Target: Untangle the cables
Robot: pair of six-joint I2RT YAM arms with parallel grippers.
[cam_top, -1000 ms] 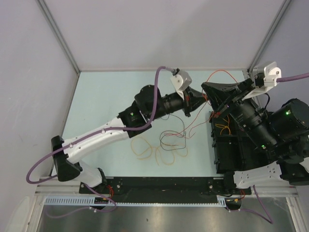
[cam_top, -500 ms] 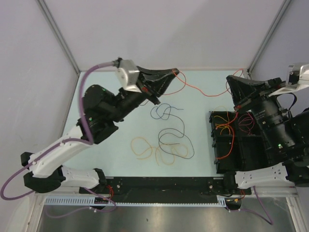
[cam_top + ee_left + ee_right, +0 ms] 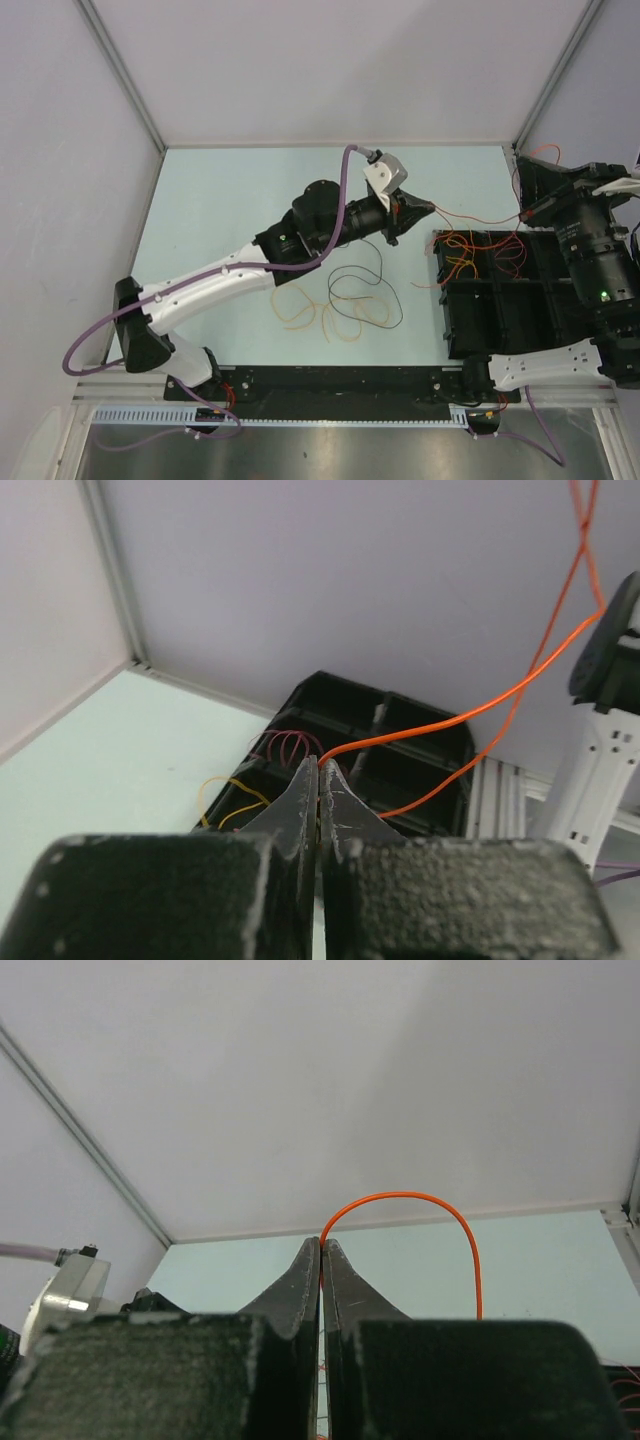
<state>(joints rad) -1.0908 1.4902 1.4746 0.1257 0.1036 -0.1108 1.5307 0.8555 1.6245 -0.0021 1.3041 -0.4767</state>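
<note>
Looking down from the overhead camera, I see the left gripper (image 3: 428,210) reaching out over the middle of the table (image 3: 220,210), with the right gripper (image 3: 524,190) raised at the far right. A red wire (image 3: 480,218) hangs in the air between them, above the far edge of the black tray (image 3: 530,310). On my left wrist camera the fingers (image 3: 300,800) are pressed together, pinching that red wire at their tips. On the right wrist camera the fingers (image 3: 345,1290) are likewise shut on it, and the wire arcs up and over to the right. A black wire (image 3: 345,271) and a yellow wire (image 3: 300,322) lie in overlapping loops on the table in front of the left arm. More red and orange loops (image 3: 470,255) sit in the tray's far-left compartments.
</note>
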